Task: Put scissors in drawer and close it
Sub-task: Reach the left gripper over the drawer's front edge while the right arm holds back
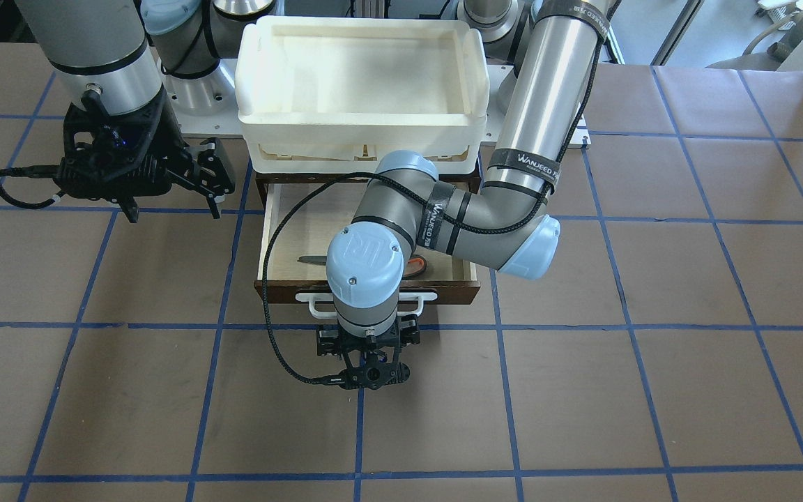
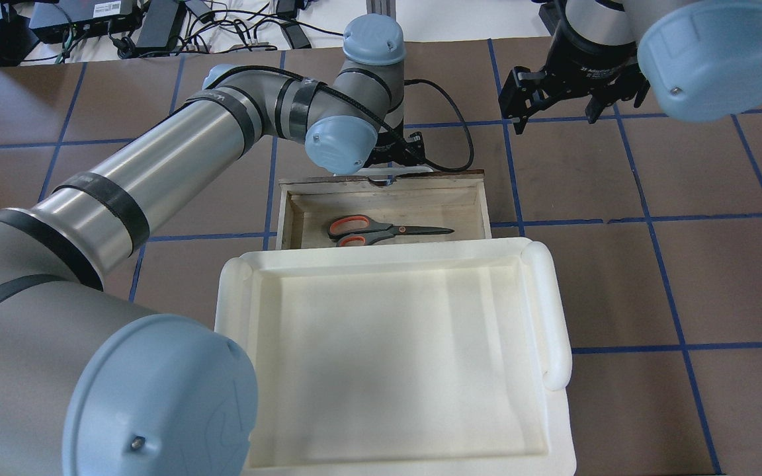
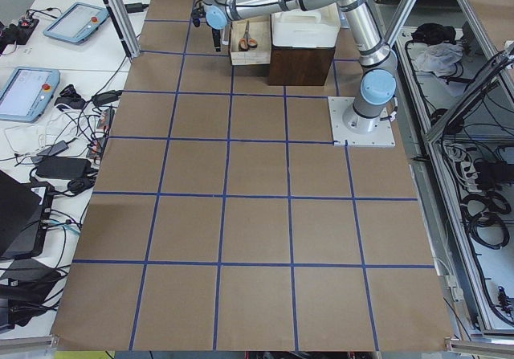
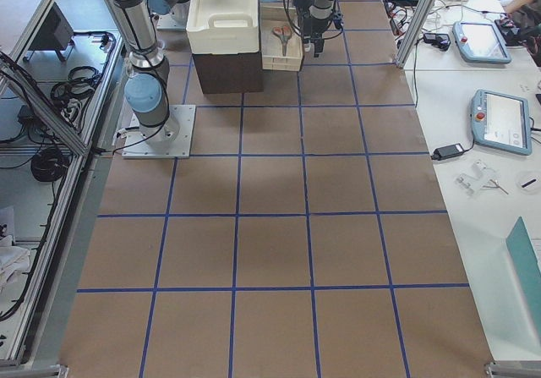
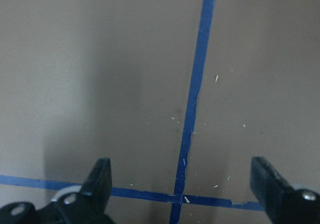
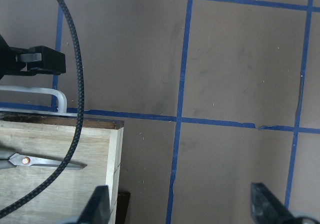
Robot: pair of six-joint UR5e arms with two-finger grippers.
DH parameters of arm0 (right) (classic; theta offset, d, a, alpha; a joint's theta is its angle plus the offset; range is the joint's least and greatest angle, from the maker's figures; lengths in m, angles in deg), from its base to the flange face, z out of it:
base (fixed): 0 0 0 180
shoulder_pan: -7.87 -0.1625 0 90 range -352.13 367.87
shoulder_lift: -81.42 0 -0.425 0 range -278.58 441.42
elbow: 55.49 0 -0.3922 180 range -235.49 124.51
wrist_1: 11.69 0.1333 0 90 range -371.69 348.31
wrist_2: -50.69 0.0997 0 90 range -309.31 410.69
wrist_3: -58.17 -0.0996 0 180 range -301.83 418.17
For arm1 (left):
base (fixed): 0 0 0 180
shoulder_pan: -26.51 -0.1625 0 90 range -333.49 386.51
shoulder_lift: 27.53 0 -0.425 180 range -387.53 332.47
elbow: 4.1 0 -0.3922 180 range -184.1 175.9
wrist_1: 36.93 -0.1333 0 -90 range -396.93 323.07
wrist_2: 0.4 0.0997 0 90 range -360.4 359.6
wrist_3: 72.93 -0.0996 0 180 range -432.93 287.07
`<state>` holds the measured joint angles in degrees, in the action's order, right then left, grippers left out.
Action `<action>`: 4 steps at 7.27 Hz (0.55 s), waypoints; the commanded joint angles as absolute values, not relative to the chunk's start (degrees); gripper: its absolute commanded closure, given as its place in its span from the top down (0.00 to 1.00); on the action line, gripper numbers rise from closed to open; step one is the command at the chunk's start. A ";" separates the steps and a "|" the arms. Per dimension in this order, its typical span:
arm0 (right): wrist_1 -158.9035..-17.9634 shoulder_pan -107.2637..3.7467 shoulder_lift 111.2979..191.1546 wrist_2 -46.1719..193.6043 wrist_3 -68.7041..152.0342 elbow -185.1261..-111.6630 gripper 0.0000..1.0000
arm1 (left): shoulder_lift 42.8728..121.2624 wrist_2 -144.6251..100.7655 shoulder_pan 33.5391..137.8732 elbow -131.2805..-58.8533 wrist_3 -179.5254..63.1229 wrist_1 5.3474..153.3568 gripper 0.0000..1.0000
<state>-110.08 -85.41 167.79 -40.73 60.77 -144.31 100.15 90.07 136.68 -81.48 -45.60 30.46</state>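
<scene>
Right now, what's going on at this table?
The small scissors with grey handles, orange-lined loops and silver blades already lie flat in the shallow drawer with the dark brown front and pale plywood inside, which is pulled open. The left arm's tool hangs open and empty just in front of the drawer's white bar handle, over the brown table. The right arm's tool is open and empty too, off to the drawer's side. The drawer is not yet closed.
</scene>
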 commanded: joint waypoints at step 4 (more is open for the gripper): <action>-110.04 -85.29 168.34 -40.19 60.80 -144.34 1.00 | 97.63 89.52 137.25 -81.44 -45.60 38.22 1.00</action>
